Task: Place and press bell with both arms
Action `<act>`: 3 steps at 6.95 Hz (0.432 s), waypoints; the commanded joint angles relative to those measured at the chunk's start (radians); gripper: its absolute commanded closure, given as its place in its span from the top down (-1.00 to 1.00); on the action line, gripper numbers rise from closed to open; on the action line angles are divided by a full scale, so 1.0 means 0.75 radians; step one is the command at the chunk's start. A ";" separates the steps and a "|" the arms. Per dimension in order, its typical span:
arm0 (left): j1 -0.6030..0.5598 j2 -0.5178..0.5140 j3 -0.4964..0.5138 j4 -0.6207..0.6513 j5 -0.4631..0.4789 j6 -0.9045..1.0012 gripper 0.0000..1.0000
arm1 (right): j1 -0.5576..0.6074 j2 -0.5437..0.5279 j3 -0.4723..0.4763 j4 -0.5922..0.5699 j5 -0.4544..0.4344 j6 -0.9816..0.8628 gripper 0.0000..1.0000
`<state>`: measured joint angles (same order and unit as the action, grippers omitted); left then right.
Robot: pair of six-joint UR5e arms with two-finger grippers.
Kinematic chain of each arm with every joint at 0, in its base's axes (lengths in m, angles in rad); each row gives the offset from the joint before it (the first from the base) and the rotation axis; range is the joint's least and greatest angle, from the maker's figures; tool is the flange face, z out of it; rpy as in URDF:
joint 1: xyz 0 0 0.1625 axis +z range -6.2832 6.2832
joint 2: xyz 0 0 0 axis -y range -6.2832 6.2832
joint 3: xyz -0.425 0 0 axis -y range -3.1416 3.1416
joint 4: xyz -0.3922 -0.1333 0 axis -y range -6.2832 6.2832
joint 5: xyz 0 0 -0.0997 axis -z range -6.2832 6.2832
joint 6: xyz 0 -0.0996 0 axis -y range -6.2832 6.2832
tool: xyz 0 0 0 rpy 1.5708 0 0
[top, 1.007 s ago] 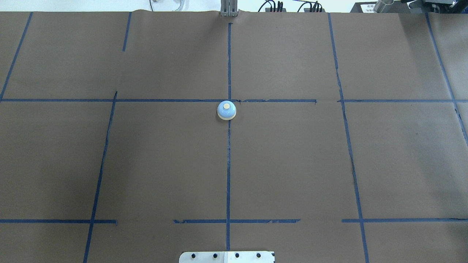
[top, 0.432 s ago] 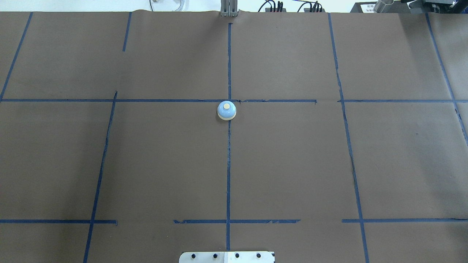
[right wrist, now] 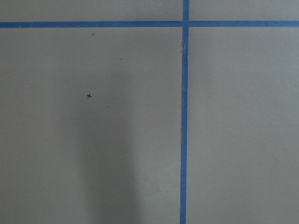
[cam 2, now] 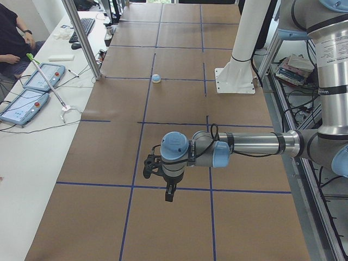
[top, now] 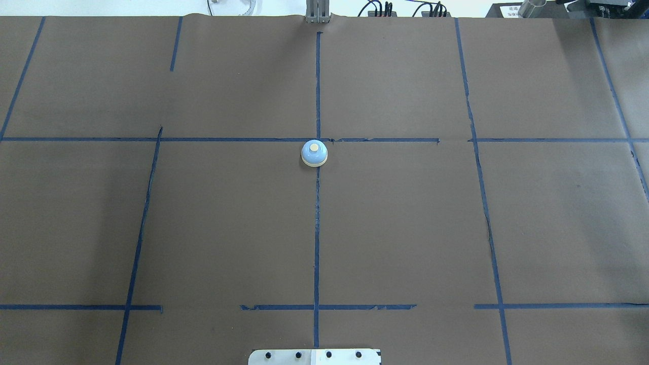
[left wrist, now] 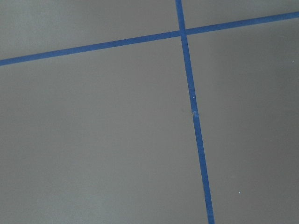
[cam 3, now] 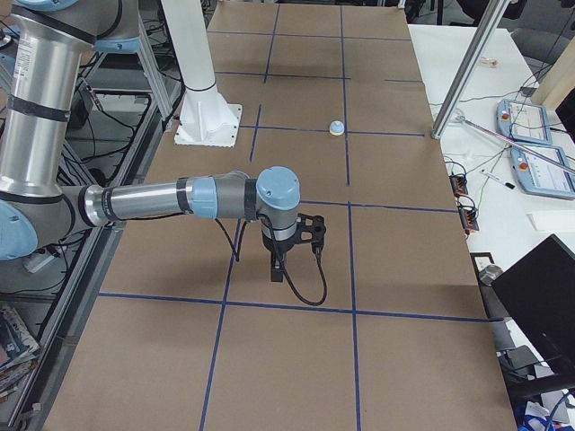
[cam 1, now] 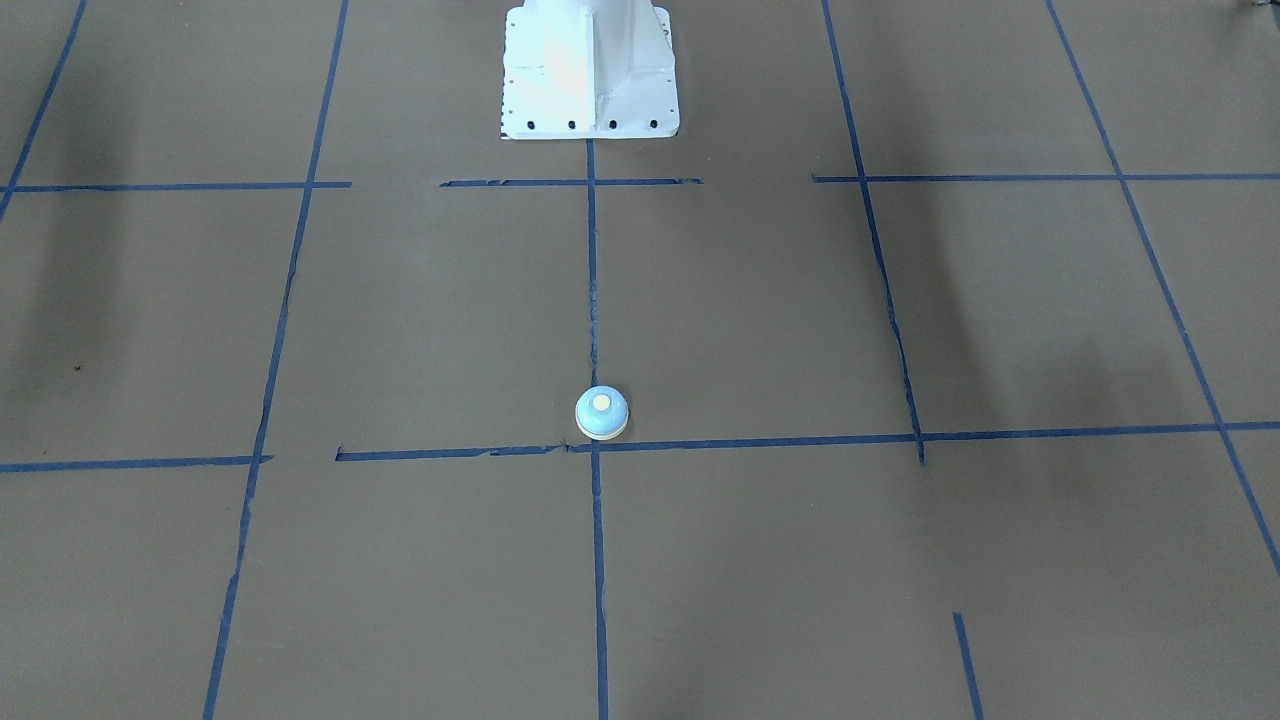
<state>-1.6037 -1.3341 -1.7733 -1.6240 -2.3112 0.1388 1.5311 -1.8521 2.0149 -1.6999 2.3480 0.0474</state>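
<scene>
Left tool (cam 2: 169, 194) and right tool (cam 3: 276, 269) hang above the bench (top: 405, 228) at opposite ends, pointing down; released or clenched, cannot tell. Farther off, the bell (top: 314, 153) sits upright, button up, just beside the central tape crossing (top: 318, 139). Judgement: come down plumb, centred over the dome, or it may skid.

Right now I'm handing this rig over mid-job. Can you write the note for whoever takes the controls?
Left gripper: hangs above the table toward the robot's left end, nothing seen in it. Open or shut cannot be told from the side view.
Right gripper: likewise toward the right end, cannot tell.
Bell: upright on the centre tape line, just robot-side of the cross line, far from both grippers.
Done: the bell stands at the table's centre.
Left: probably bringing the arms in to press its button. Whether it was already pressed does not show.
</scene>
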 commanded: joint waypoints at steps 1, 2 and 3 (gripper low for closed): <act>0.001 -0.011 0.031 0.010 -0.003 -0.060 1.00 | -0.059 0.050 0.013 0.012 0.011 0.035 1.00; 0.001 -0.007 0.029 0.004 -0.005 -0.105 1.00 | -0.136 0.149 0.009 0.013 0.009 0.132 1.00; 0.001 -0.007 0.029 -0.001 -0.007 -0.105 1.00 | -0.243 0.264 0.011 0.011 0.011 0.267 1.00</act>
<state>-1.6033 -1.3393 -1.7531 -1.6210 -2.3142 0.0747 1.4328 -1.7470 2.0224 -1.6917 2.3546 0.1448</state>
